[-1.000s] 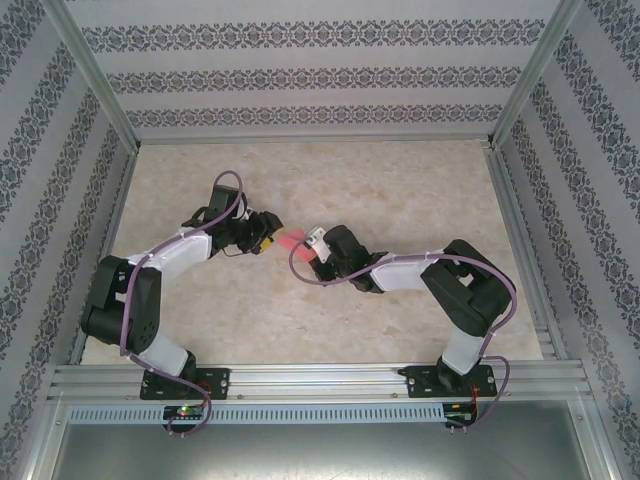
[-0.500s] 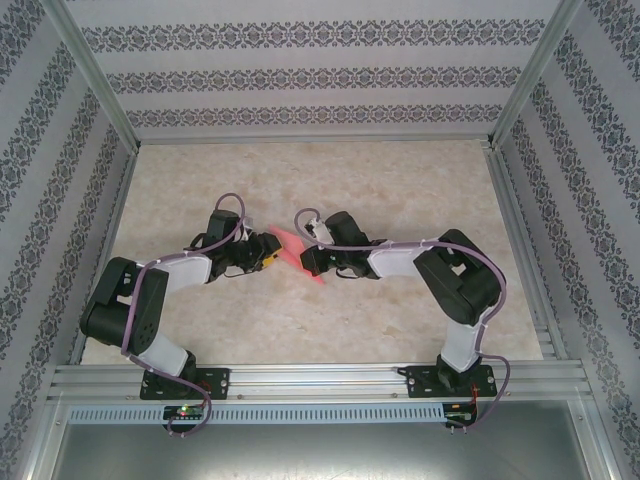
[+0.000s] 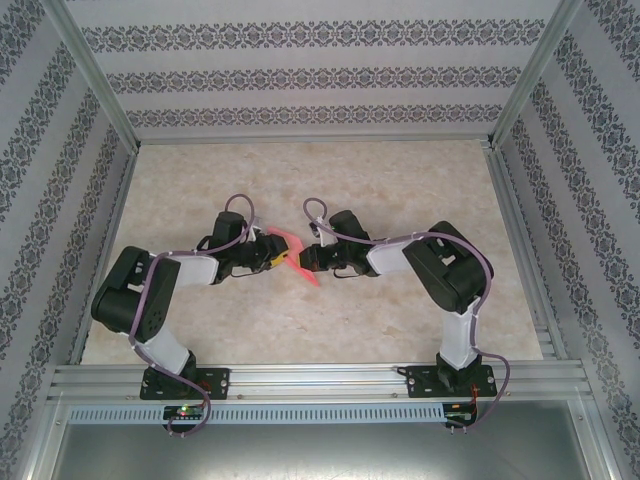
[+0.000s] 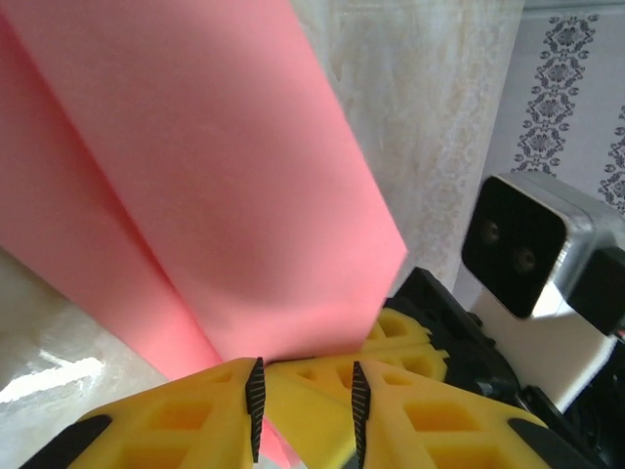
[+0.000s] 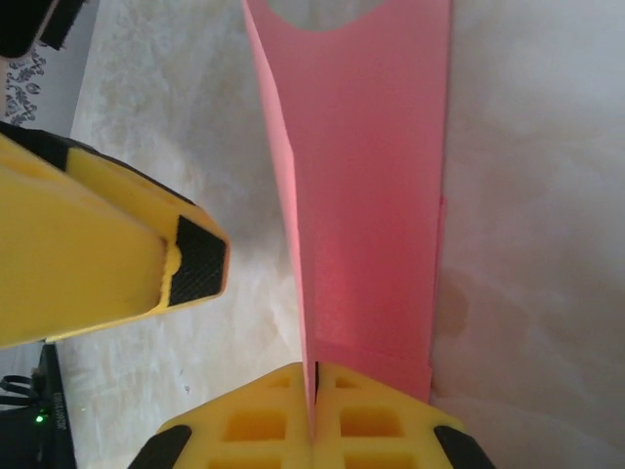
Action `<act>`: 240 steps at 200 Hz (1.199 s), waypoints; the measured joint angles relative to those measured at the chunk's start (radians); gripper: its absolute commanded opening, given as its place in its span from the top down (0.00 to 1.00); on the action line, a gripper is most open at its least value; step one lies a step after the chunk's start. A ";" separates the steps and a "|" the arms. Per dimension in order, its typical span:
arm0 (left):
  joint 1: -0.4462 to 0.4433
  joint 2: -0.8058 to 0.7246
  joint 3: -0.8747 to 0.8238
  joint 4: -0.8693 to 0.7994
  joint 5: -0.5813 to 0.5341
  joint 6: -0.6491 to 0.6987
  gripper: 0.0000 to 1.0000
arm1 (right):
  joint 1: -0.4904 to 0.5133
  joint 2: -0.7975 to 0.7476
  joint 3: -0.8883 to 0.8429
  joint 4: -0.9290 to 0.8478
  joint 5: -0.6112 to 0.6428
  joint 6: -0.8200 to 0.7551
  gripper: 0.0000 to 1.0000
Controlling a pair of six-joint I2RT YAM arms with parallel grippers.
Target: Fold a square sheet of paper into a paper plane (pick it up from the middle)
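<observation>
1. A marbled beige table [image 3: 400, 190] is lying inside patterned wallpaper walls [image 3: 320, 75] and an aluminium frame [image 3: 320, 378]. Both arms are reaching inward and meeting near its middle.
2. The sheet of paper [image 3: 283, 240] is sitting between the two grippers, already creased into a long narrow form with a pointed end toward the near edge. Whether it is touching the table cannot be told.
3. The right gripper [image 5: 314, 386] is clamping one end of the sheet of paper [image 5: 371, 195]. Its jaws are pressing together on the crease with no gap showing.
4. The left gripper [image 4: 305, 396] is open beside the sheet of paper [image 4: 225, 176]. No paper is between its fingers. In the right wrist view, one left finger [image 5: 117, 264] is standing just beside the fold, apart from it.
5. Risk: if both grippers take hold and the arms pull apart or twist unevenly, the thin sheet is likely to tear or take a skewed crease.
6. Risk: if the right hold is loose, that end is liable to slip and the fold to spring open.
7. Risk: the fingertips are working very close together, so a small misalignment is likely to cause a collision.
8. Containers: none is standing on the table.
</observation>
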 measured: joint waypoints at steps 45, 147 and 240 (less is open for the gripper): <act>-0.003 0.024 0.000 0.035 0.015 0.000 0.70 | -0.004 0.031 0.026 -0.008 -0.036 0.014 1.00; -0.009 0.072 0.000 0.060 0.018 0.000 0.72 | -0.004 0.062 0.101 -0.145 -0.057 -0.029 1.00; -0.009 0.104 0.001 0.058 0.009 0.003 0.76 | -0.003 0.068 0.131 -0.205 -0.058 -0.064 0.94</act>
